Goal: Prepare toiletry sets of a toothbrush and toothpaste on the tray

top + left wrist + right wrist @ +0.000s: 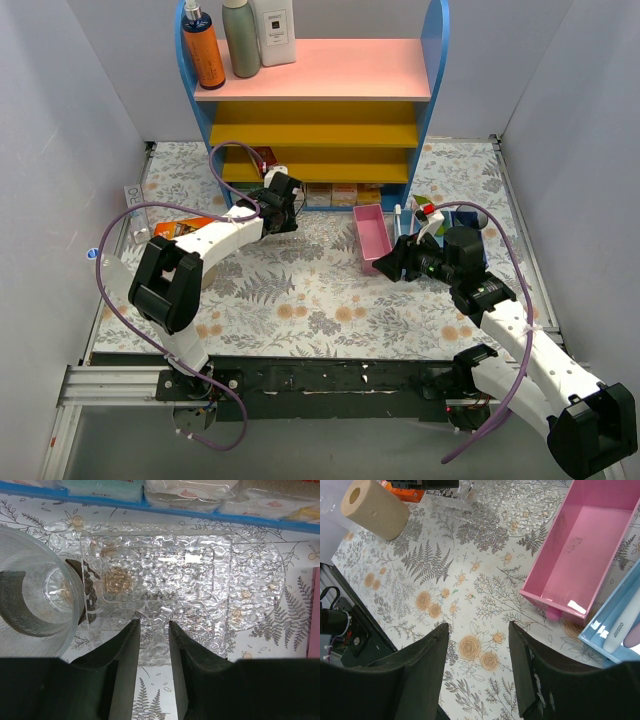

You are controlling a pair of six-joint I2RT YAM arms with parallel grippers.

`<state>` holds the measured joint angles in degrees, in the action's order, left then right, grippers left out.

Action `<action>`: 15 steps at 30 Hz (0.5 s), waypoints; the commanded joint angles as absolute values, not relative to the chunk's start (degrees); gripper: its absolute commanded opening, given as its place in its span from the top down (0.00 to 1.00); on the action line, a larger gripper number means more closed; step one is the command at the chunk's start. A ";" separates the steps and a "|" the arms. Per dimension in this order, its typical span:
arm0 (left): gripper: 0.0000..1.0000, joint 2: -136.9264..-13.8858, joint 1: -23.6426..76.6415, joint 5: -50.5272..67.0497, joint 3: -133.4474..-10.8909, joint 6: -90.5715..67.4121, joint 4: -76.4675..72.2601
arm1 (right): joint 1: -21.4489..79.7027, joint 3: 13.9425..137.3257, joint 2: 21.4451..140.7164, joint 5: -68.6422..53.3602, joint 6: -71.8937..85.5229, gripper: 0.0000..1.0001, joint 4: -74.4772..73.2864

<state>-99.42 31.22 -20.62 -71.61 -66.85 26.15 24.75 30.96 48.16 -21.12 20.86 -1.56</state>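
Your left gripper (153, 625) has its two dark fingers only a little apart, and the near rim of the tray (165, 575) lies below the narrow gap. Your right gripper (479, 627) is wide apart with nothing between the fingers, and it hangs over the bare cloth.

Only the left wrist view shows the tray well: clear, with a rippled surface, lying on the cloth just in front of the bottom shelf. A clear round cup (40, 595) stands at its left end; whether it is on the tray I cannot tell. Only the right wrist view shows a paper roll (370, 507) lying far from the gripper, and a white toothbrush (619, 630) with grey lettering inside the blue bin (600, 630). The pink bin (580, 555) beside it has nothing in it.

From above, you see the table (300, 290) covered with a flower-pattern cloth, pale walls on three sides, and the shelf unit (320, 100) at the back with three bottles (240, 38) on top. The left gripper is near the shelf foot, and the right one is just beside the pink bin.
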 commanded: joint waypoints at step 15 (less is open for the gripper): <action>0.76 -97.56 30.94 -19.78 -73.21 -62.40 24.52 | 24.52 31.82 48.78 -20.92 20.57 0.41 0.53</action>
<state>-99.44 31.22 -20.18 -71.64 -63.46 25.54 24.75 30.96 48.51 -21.10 20.82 -1.58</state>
